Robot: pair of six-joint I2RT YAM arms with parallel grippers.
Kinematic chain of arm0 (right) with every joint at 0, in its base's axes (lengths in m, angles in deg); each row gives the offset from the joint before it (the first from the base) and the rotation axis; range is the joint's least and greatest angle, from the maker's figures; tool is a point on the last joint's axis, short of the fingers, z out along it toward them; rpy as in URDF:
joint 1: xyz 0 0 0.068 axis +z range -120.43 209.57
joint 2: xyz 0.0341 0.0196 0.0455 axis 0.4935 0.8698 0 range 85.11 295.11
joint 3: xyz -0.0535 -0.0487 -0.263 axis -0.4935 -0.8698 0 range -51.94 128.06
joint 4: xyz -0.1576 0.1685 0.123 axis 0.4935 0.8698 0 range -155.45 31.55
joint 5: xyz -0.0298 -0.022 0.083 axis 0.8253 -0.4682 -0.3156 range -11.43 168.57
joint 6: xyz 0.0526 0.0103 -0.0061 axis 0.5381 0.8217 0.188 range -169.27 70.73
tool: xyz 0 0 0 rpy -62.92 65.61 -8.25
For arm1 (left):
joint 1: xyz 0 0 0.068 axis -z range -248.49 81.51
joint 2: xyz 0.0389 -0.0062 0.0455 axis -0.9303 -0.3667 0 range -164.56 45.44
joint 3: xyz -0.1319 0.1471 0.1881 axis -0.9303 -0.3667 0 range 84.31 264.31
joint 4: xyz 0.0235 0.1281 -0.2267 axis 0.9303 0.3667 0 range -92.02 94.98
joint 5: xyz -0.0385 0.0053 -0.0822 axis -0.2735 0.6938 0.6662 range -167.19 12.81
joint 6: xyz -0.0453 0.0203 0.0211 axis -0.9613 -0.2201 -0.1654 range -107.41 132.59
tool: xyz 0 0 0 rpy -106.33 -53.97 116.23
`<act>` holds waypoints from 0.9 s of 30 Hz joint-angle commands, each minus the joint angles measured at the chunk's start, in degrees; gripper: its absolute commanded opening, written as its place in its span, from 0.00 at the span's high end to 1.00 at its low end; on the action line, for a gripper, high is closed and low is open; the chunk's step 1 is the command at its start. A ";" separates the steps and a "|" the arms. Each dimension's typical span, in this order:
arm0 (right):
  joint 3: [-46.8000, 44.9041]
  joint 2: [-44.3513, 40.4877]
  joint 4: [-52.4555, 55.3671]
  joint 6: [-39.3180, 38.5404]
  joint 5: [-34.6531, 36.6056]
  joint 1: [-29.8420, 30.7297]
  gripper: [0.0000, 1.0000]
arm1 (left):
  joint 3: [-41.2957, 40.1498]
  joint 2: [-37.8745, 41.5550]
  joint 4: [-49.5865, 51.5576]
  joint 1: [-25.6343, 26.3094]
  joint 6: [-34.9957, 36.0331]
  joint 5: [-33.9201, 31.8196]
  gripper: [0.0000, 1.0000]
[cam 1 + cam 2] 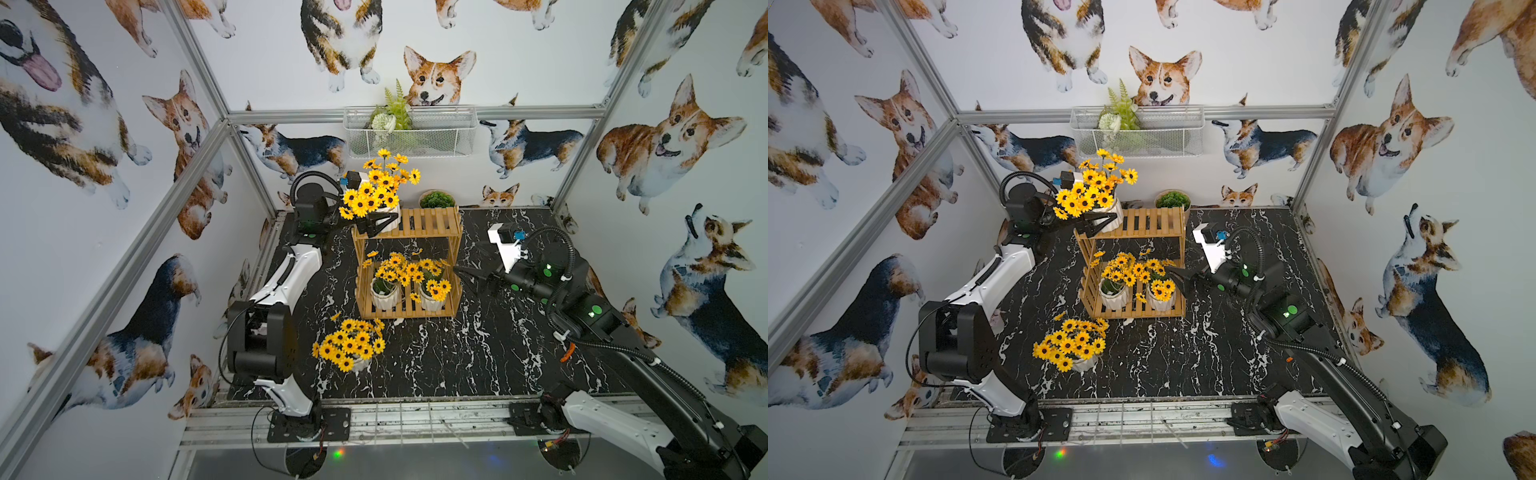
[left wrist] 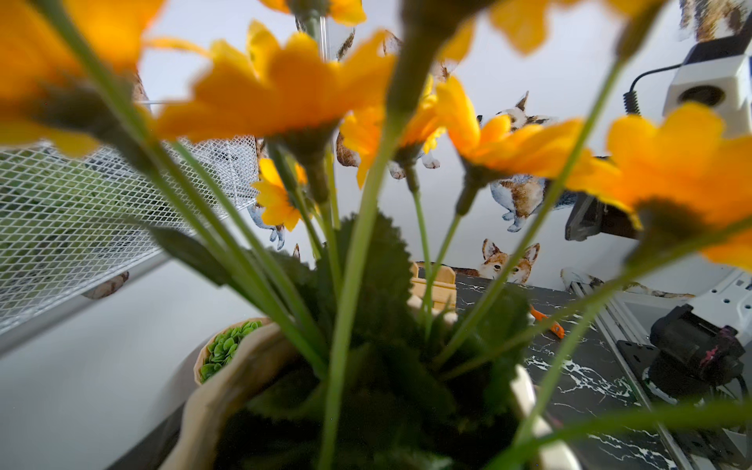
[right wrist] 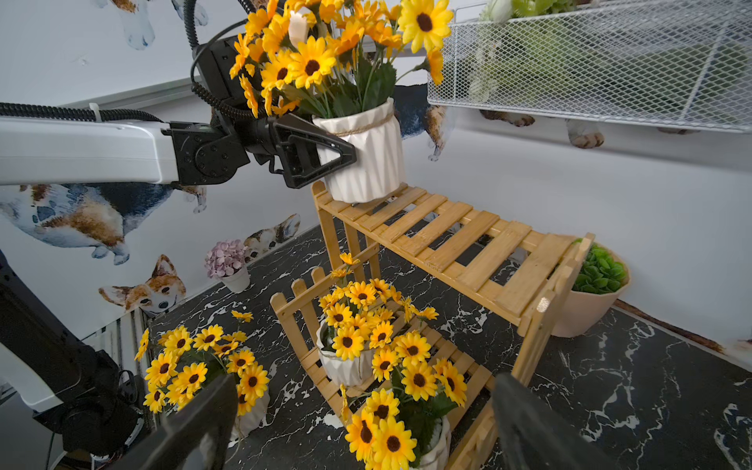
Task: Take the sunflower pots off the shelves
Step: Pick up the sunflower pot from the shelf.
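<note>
Black marbled counter (image 1: 457, 357), corgi walls (image 1: 124, 257). My left jaws (image 1: 380, 223) clasp one sunflower pot (image 3: 368, 156) at the shelves' (image 3: 447, 240) top tier. My right jaws (image 1: 467, 279) gape, two lower-tier pots (image 1: 384, 297) (image 1: 430, 302) just ahead; a fourth pot (image 1: 362, 365) stands on the counter, well clear of both.

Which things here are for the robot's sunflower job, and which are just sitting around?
For the job:
top-shelf sunflower pot
lower-shelf sunflower pot nearer the left arm
lower-shelf sunflower pot nearer the right arm
tabletop sunflower pot
wooden shelves

Just sitting around:
white wire mesh basket
green fern
beige bowl of green foliage
small pot of purple flowers
</note>
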 commanded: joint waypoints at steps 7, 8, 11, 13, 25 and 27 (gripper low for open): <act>-0.33 -1.55 -0.06 0.60 2.38 -0.06 0.00 | -0.40 3.80 -6.71 0.13 -2.38 2.51 1.00; -0.41 -1.72 0.25 0.70 2.94 -0.07 0.00 | -0.74 4.26 -6.71 0.14 -2.47 2.69 1.00; -0.68 -2.23 0.88 0.99 4.68 -0.07 0.00 | -2.13 5.58 -6.55 0.33 -2.39 2.79 1.00; -0.98 -2.68 1.13 1.20 5.95 -0.07 0.00 | -3.28 6.68 -5.76 0.34 -1.70 2.85 1.00; -2.22 -4.46 3.75 3.31 11.82 -0.07 0.00 | -7.57 14.74 11.55 2.50 11.36 1.97 1.00; -1.93 -4.37 4.82 3.52 13.93 -0.07 0.00 | -8.64 16.02 11.97 3.21 11.82 1.68 1.00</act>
